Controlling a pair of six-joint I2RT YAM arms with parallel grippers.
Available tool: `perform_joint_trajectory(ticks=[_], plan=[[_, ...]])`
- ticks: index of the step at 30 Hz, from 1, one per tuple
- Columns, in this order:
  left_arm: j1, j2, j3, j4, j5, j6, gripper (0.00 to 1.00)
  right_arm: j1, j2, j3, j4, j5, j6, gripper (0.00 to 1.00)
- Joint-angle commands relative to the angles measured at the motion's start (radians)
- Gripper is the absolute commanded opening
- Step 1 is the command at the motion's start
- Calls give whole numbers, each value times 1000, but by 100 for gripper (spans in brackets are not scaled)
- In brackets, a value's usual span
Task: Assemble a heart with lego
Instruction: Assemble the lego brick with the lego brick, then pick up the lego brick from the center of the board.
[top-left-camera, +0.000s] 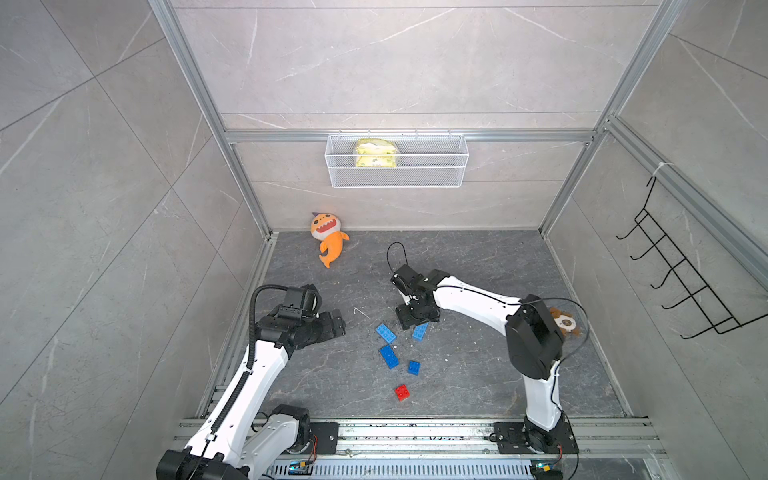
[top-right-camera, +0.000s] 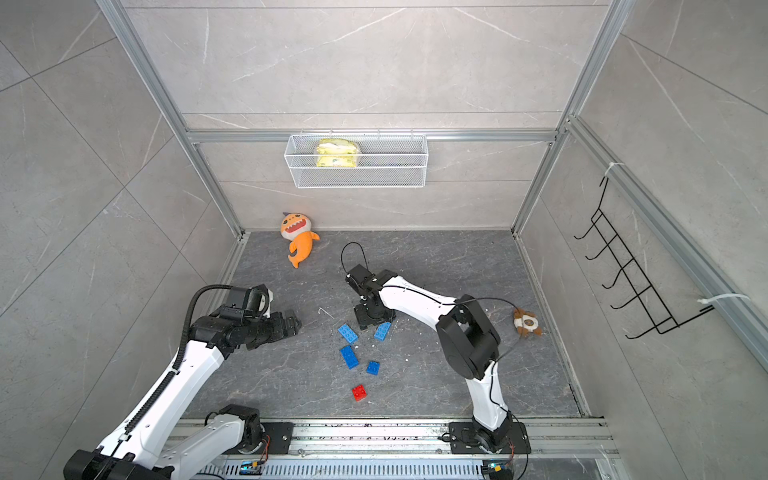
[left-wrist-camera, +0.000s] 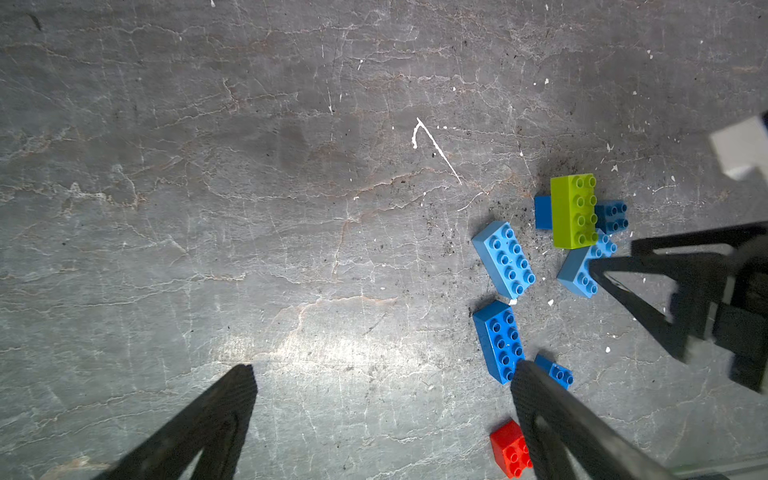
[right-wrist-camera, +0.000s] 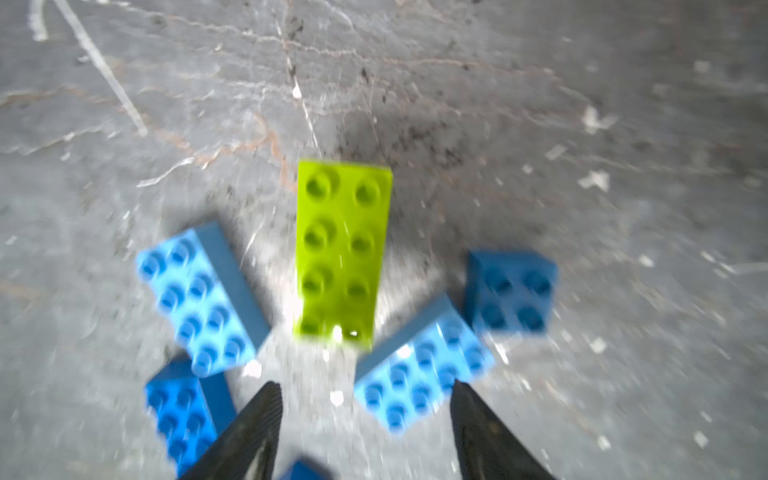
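With twelve o'clock toward the back wall, the lego lies loose mid-table (top-left-camera: 478, 374), and no heart is built yet. Nearest the arm bases, the red brick (top-left-camera: 402, 392) sits alone at six o'clock of the scatter. Just beyond it lie a small blue square (top-left-camera: 413, 367) at one o'clock and a dark blue long brick (top-left-camera: 389, 356) at eleven.

Next come a light blue long brick (top-left-camera: 385, 333) and a second light blue long brick (top-left-camera: 419, 331). At nine o'clock, well apart, the left gripper (left-wrist-camera: 382, 368) is spread wide and empty. Farthest, at twelve, the lime-green brick (left-wrist-camera: 573, 210) lies with a dark blue square brick (right-wrist-camera: 511, 291) just beside it; I cannot tell whether they are joined. The right gripper (right-wrist-camera: 365, 385) hangs above this end, fingers parted with nothing between them.

These bricks look hard, light and smooth-walled, so they will probably skid on the table if nudged. The best hold is likely across the narrow width, on the flat sides below the studs. Pressing one onto another probably needs the lower brick braced.
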Motion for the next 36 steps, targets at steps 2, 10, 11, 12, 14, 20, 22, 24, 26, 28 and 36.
perform_joint_trajectory(ticks=[2, 10, 11, 12, 14, 20, 22, 24, 26, 28, 36], plan=[[-9, 5, 1, -4, -15, -12, 100, 16, -136, -172, 28, 33, 123, 66], [-14, 9, 5, -10, -24, -9, 100, -32, -94, -255, 188, -22, 244, 65], [-19, 7, 5, -12, -29, -10, 100, -37, -80, -249, 206, -28, 249, 65], [-23, 5, 5, -12, -35, -10, 100, -39, -69, -241, 218, -30, 254, 66], [-30, 2, 5, -16, -47, -11, 100, -42, -50, -225, 235, -34, 256, 65], [-38, -15, 5, -18, -55, -13, 100, -48, 34, -151, 188, -1, 229, 64], [-41, -16, 5, -18, -58, -13, 100, -48, 44, -138, 165, 17, 219, 59], [-43, -15, 5, -17, -57, -13, 100, -48, 41, -134, 142, 40, 210, 54], [-42, -10, 7, -17, -56, -13, 100, -48, 37, -136, 119, 58, 196, 49], [-42, -6, 7, -19, -56, -13, 100, -47, 37, -135, 92, 77, 178, 46], [-43, -8, 7, -19, -58, -12, 100, -48, 23, -139, 77, 70, 141, 42]])
